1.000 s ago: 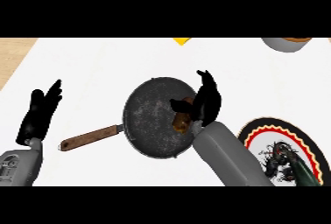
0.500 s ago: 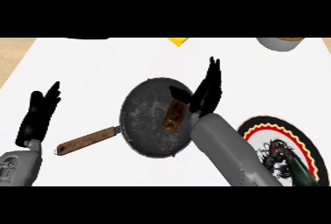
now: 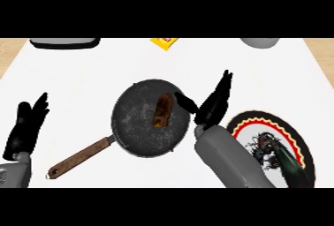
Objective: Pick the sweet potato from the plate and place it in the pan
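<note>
Head view: sweet potato (image 3: 162, 109) lies lengthwise near-to-far inside the pan (image 3: 134, 132), just left of the right hand (image 3: 210, 105), fingers straight, holding nothing.

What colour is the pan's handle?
Brown, wood-like, on the pan's handle; head view shows it best.

Bright, even, diffuse light; white surface (image 3: 85, 88) near washed out. No cast shadows or glare visible. Edges slightly soft throughout.
</note>
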You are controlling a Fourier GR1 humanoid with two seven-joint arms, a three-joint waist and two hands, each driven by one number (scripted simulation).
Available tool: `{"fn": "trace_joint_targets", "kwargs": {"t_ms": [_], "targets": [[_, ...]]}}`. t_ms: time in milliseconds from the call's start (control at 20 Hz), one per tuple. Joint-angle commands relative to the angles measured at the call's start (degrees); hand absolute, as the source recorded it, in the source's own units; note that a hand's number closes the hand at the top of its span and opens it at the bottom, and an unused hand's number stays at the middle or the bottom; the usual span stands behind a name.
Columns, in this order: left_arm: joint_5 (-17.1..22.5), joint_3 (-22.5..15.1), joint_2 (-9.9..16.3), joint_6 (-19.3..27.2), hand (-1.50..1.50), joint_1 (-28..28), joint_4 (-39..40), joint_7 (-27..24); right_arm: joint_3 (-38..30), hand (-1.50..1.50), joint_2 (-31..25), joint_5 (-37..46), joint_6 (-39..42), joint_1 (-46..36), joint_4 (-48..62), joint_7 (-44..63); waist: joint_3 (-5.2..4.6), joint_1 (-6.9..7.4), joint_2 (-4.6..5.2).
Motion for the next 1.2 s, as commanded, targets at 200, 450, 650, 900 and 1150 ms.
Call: {"fn": "trace_joint_targets", "kwargs": {"t_ms": [200, 450, 650, 900, 1150], "targets": [[0.45, 1.43, -0.03, 1.41, 0.00, 3.41, -4.07, 1.99, -0.17, -1.50, -0.34, 11.14, -2.35, 21.15, -22.01, -0.19, -0.02, -3.29, -0.84], [0.22, 2.09, 0.31, 1.33, 0.00, 5.39, -3.24, -0.48, 5.02, -1.50, -4.42, 14.45, 2.26, 38.02, -41.29, -1.38, -0.11, -3.91, -0.67], [0.45, 1.71, -0.61, 1.12, 0.00, 6.09, -3.53, -0.86, 9.39, -1.50, -9.31, 17.73, 4.60, 52.87, -55.85, -1.86, -0.10, -3.50, -0.32], [1.23, 1.44, -0.03, -0.01, 0.00, 3.86, -6.72, 3.42, 14.74, -1.50, -19.38, 20.66, 4.31, 69.47, -72.40, -4.09, 0.04, -1.95, 0.06], [1.74, 3.07, 1.59, -1.70, 0.00, 1.09, -1.63, 0.93, 20.27, -1.50, -27.80, 23.92, -5.51, 85.19, -80.58, -8.91, 0.06, -2.19, 0.21]]}}
